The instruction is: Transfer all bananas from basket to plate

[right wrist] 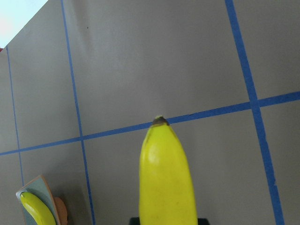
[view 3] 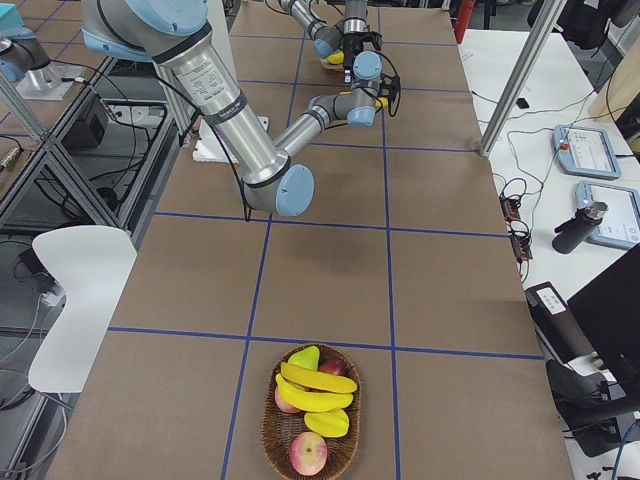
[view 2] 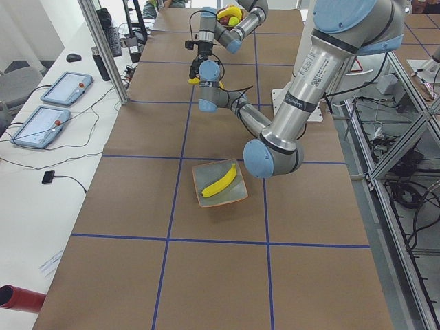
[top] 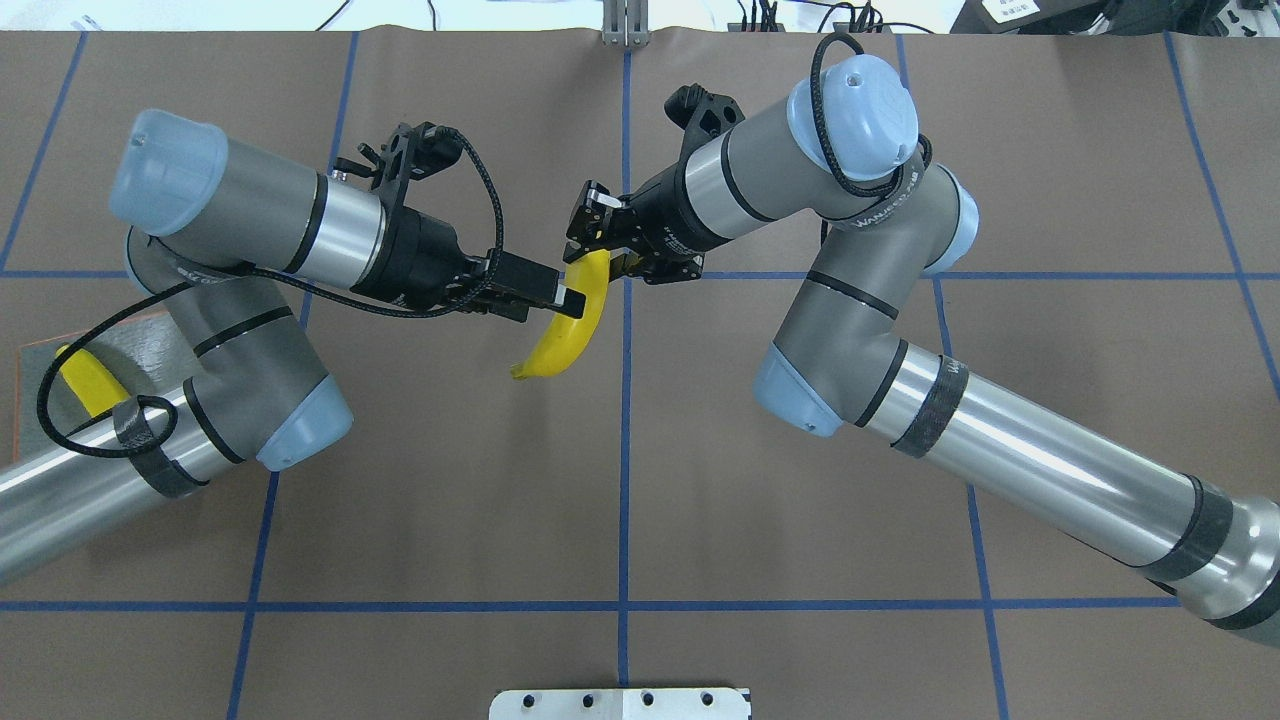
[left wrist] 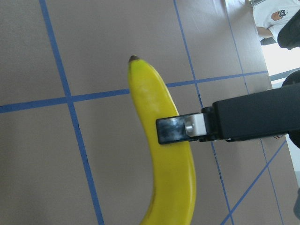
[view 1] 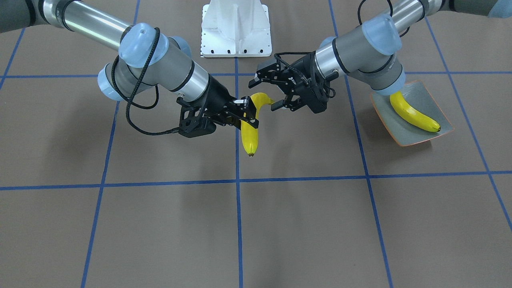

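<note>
A banana hangs in the air over the table's middle, with my right gripper shut on its upper half. The right wrist view has this banana running away from the fingers. My left gripper is open beside the banana's stem end, one finger close to it. In the left wrist view the right gripper's finger lies across the banana. Another banana lies on the plate under my left arm. The basket at the table's right end holds more bananas.
The basket also holds apples and a pear. The white robot base stands at the table's robot side. Metal posts stand by the operators' edge. A person shows beyond the table.
</note>
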